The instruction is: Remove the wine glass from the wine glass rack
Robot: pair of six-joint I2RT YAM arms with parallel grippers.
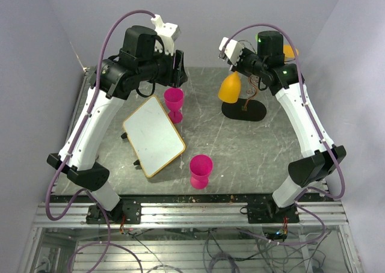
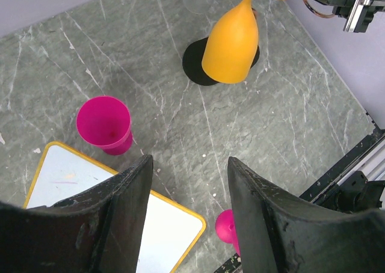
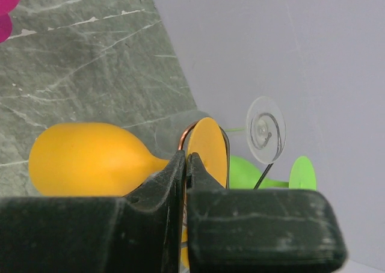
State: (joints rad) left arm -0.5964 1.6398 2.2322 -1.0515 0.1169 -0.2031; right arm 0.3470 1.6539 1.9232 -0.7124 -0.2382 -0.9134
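As the top camera shows it: the orange wine glass [image 1: 230, 88] hangs bowl-down on the wine glass rack [image 1: 243, 110] at the far right of the bench [image 1: 252, 153], so nothing is off yet. My right claw [image 1: 242, 67] is up at its stem end, and my left claw [image 1: 175, 74] is well apart, near a pink glass [image 1: 174, 100].
Top view, hidden: my right arm and the orange bowl cover part of the rack's wire arms, but its black base shows.
Left wrist, claw: roughly half open, holding nothing, hanging over a whiteboard [image 2: 66, 183] and the pink glass.
Left wrist, glass: the bowl hangs over the black base, and its top is cut off by the frame edge.
Right wrist, claw: the jaws are closed together where stem meets foot, probably pinching the stem, though my own fingers cover the contact.
Right wrist, rack: a thin wire curls round the foot, so lifting and sliding the glass free are left.
Right wrist, beyond: a clear foot [image 3: 265, 128] and a green foot [image 3: 301, 174], with their bowls partly in sight.
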